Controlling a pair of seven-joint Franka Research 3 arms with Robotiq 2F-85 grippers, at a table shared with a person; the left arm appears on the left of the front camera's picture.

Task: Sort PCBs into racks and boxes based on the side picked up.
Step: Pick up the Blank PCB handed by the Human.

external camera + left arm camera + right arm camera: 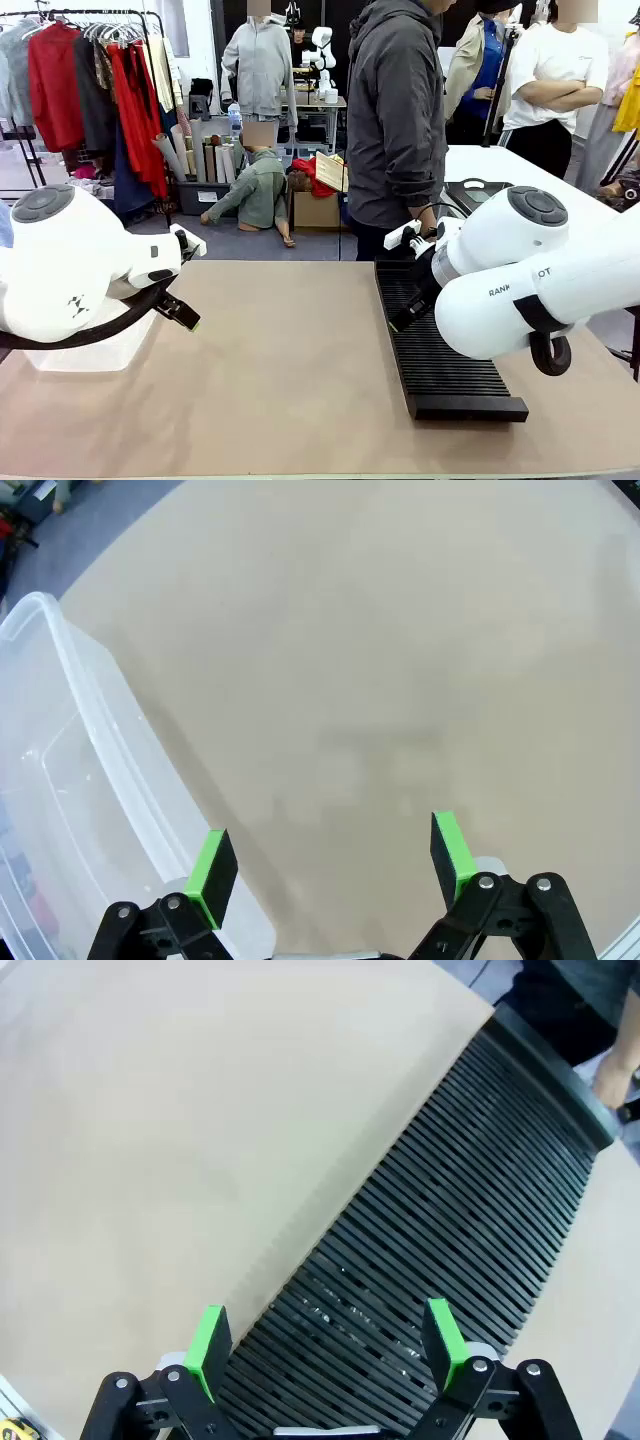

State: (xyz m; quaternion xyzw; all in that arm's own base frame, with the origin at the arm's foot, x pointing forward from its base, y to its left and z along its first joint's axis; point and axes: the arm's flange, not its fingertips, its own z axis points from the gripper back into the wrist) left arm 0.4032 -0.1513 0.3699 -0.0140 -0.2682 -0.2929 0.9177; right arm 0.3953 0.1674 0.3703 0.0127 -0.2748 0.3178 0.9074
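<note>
While the front view takes in a person (395,120) standing behind the black rack (440,350), whose long axis runs from lower right up toward frame centre, the left wrist view adds the clear box (100,720) at its left edge. Both the left gripper (330,865) and right gripper (325,1335) gape wide, empty, the right above the rack.

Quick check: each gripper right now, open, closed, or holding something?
Left gripper: open, holding nothing, by the clear tub.
Right gripper: open, holding nothing, above the black rack.
</note>
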